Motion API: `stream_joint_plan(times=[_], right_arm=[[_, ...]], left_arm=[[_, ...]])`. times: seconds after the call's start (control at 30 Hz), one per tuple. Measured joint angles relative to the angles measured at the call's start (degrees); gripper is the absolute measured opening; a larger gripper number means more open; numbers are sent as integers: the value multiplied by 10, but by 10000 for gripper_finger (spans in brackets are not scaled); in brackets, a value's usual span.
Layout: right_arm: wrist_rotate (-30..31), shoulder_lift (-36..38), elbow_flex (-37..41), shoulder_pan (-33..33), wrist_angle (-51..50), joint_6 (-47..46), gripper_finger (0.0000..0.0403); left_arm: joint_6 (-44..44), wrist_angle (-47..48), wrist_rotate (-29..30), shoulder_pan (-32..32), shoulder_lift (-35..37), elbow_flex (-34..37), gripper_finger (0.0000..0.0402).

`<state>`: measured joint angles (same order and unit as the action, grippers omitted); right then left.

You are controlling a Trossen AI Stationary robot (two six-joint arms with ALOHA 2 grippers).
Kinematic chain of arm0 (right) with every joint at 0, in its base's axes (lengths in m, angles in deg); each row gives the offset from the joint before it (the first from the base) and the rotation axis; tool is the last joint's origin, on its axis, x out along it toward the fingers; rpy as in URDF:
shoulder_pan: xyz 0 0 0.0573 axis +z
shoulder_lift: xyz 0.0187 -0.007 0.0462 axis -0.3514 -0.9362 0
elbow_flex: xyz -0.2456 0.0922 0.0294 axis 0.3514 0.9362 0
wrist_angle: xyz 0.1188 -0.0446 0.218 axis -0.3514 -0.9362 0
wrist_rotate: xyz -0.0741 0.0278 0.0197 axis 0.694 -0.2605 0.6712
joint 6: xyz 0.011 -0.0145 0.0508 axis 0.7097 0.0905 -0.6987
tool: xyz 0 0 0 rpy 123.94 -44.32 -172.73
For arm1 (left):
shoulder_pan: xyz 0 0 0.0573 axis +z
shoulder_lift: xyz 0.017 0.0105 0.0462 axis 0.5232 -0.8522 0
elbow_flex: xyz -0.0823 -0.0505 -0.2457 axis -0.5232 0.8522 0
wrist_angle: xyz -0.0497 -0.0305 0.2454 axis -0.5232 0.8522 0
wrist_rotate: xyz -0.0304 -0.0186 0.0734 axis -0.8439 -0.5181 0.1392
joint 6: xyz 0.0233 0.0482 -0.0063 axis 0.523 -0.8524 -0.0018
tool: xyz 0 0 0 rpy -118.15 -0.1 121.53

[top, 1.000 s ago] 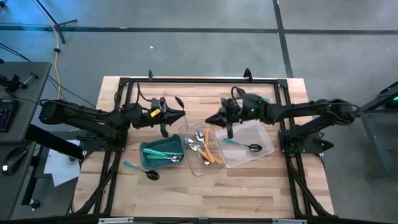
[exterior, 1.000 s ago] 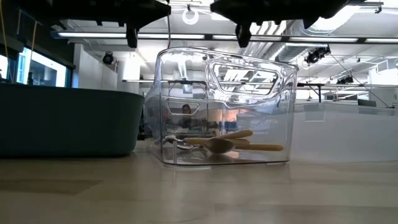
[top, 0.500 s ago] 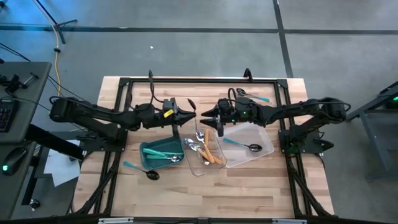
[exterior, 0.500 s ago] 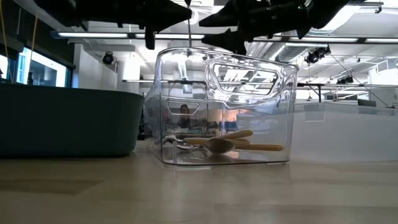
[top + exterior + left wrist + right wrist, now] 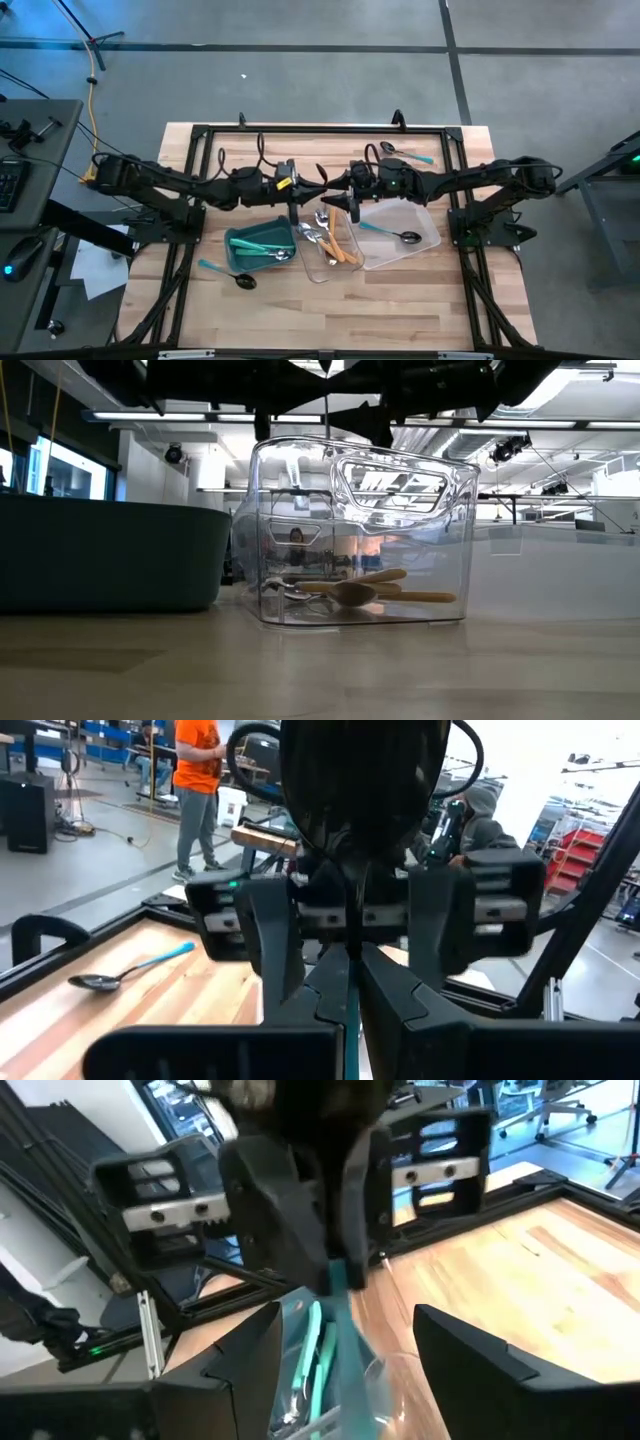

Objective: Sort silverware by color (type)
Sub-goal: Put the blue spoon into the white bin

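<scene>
Both grippers meet midair — left gripper [image 5: 312, 186] clamps teal spoon [image 5: 352, 840], right gripper [image 5: 335, 189] spread.

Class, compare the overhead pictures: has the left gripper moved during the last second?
Yes. The left gripper has travelled toward the right arm, from above the teal bin's far edge to over the middle clear tray.

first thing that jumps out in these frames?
The two arms meeting nose to nose above the middle of the table: the left gripper, shut on a teal-handled spoon with a black head, faces the open right gripper. Right below them sits the clear tray with silver and orange utensils, flanked by the teal bin and a second clear tray.
</scene>
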<state>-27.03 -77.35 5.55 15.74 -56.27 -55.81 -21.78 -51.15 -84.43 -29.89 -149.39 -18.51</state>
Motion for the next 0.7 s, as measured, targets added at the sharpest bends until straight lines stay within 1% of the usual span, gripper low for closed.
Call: stream_joint_plan(times=[0.13, 0.23, 0.37, 0.57, 0.63, 0.7], right_arm=[[0, 0, 0, 1, -4, 5, 207], [9, 0, 0, 0, -5, 5, 187], [10, 0, 0, 0, -4, -11, 134], [9, 0, 0, 0, -6, -24, 26], [11, 0, 0, 0, -5, -22, 10], [10, 0, 0, 0, -5, -23, 17]], left_arm=[[-1, -1, -7, 6, -1, -6, 1], [-1, 1, -7, 9, -1, -6, 1], [-1, 3, -8, 10, -1, -6, 1], [0, 4, -9, 10, -1, -6, 1], [2, 4, -9, 10, -1, -6, 1], [1, 4, -9, 10, -1, -6, 1]])
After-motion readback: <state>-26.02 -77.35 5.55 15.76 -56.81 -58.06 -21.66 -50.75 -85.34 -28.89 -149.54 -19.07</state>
